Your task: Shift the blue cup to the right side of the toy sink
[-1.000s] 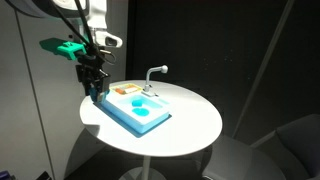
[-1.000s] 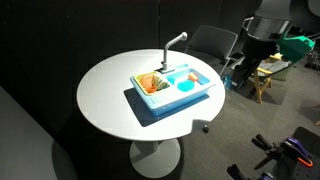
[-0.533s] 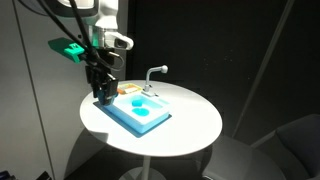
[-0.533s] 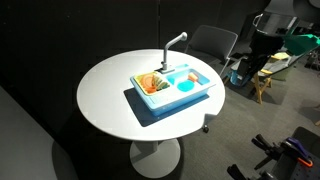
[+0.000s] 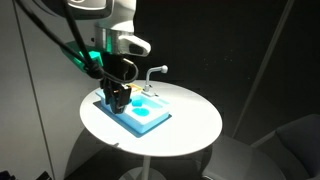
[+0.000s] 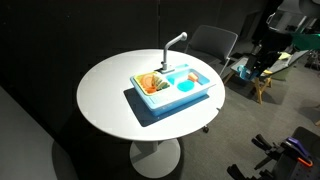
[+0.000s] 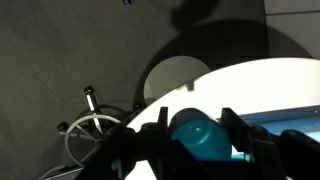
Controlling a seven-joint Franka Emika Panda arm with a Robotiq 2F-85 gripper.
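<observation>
The tool (image 5: 118, 97) is clenched on the blue cup (image 7: 197, 135): in the wrist view the cup fills the middle of the lower frame, with dark fingers (image 7: 240, 140) close on either side of it. The cup hangs in the air, not yet set down. In an exterior view the tool overlaps the left end of the toy sink (image 5: 150, 122) at frame centre. In an exterior view the arm (image 6: 268, 45) stands at the right edge of the frame, beyond the rim of the surface (image 6: 110, 100), so the tool seems to hang off to one side, not over the sink. The step in hand is judged to be the carry. The next move calls for bringing the cup over bare surface just beside the sink's right end, lowering it upright clear of the faucet (image 6: 175, 42), then letting go. Counted: 1 tool, 1 blue cup, 1 toy sink with 1 white faucet, 1 round white surface.
</observation>
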